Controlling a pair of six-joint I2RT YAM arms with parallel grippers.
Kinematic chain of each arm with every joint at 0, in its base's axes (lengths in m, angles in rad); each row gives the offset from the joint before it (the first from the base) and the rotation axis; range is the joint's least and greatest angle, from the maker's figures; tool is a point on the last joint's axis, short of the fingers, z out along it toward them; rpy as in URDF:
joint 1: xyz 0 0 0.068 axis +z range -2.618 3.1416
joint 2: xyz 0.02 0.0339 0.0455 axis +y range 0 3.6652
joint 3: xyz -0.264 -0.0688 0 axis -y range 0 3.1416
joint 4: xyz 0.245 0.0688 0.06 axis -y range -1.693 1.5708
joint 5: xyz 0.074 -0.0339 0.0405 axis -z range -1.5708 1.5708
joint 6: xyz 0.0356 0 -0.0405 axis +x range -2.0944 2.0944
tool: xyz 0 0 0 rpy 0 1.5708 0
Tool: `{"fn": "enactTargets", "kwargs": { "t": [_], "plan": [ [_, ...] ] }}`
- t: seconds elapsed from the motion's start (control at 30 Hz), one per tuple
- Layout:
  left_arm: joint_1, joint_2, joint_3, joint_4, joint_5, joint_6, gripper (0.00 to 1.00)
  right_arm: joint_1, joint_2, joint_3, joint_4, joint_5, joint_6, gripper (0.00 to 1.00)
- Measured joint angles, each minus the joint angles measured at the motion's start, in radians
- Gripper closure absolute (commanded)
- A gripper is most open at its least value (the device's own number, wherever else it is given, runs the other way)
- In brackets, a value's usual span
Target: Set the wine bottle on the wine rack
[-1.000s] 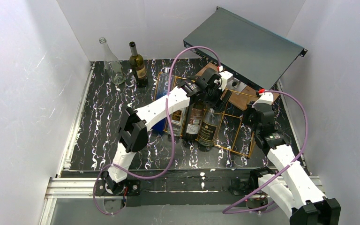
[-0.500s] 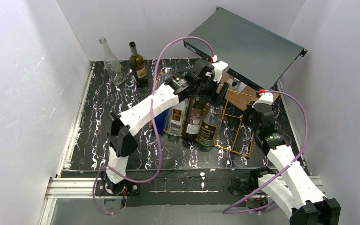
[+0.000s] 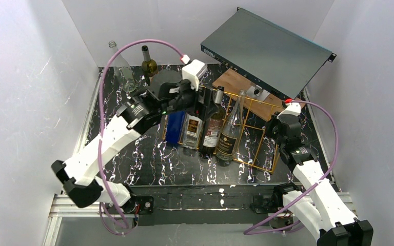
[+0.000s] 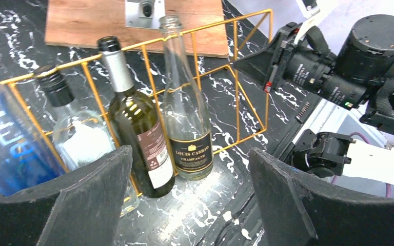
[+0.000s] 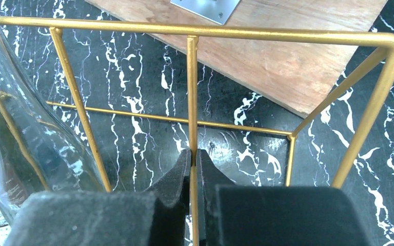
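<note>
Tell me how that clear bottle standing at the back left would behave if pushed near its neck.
The clear bottle stands upright, tall and narrow, so it would probably tip. It looks empty, so likely light. Being glass, it could break falling.

Black white-veined tabletop [image 3: 113, 133], gold wire wine rack [image 3: 256, 139] lying on its right half, brown wooden board [image 3: 236, 82] just behind it, clear bottle [image 3: 123, 72] and dark bottle [image 3: 148, 63] upright at far left.
</note>
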Motion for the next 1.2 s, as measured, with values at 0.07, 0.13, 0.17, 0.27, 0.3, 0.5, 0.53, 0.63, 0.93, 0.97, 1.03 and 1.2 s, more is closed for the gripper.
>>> {"fn": "enactTargets", "kwargs": {
  "t": [0.07,0.13,0.17,0.27,0.3,0.5,0.53,0.63,0.93,0.97,1.03,1.2],
  "plan": [
    [0.006,-0.052,-0.045,0.008,-0.023,-0.002,0.16,0.000,-0.013,-0.001,-0.016,-0.009,0.013,0.99],
    [0.011,-0.099,-0.090,0.011,-0.048,-0.002,0.15,0.000,-0.025,-0.003,-0.027,-0.017,0.027,0.99],
    [0.012,-0.118,-0.108,0.010,-0.062,-0.002,0.15,0.000,-0.031,-0.006,-0.031,-0.021,0.032,0.99],
    [0.017,-0.165,-0.144,0.000,-0.098,0.002,0.15,0.000,-0.039,-0.008,-0.046,-0.028,0.043,0.99],
    [0.019,-0.180,-0.152,-0.006,-0.109,0.003,0.15,0.000,-0.041,-0.008,-0.049,-0.029,0.048,0.99],
    [0.026,-0.268,-0.206,-0.030,-0.179,0.014,0.13,0.000,-0.044,-0.006,-0.060,-0.029,0.066,0.72],
    [0.030,-0.278,-0.214,-0.034,-0.191,0.016,0.12,0.000,-0.044,-0.006,-0.061,-0.031,0.072,0.67],
    [0.064,-0.307,-0.232,-0.066,-0.232,0.019,0.11,0.013,-0.034,-0.009,-0.126,-0.058,0.085,0.58],
    [0.318,-0.356,-0.275,-0.087,-0.301,0.029,0.04,0.019,-0.016,-0.009,-0.191,-0.066,0.087,0.41],
    [0.342,-0.353,-0.278,-0.080,-0.305,0.030,0.02,0.019,-0.016,-0.009,-0.190,-0.066,0.087,0.39],
    [0.404,-0.335,-0.282,-0.051,-0.309,0.027,0.02,0.019,-0.016,-0.009,-0.191,-0.066,0.087,0.35],
    [0.512,-0.232,-0.293,0.085,-0.314,0.007,0.02,0.019,-0.018,-0.009,-0.191,-0.077,0.084,0.27]
  ]
}}
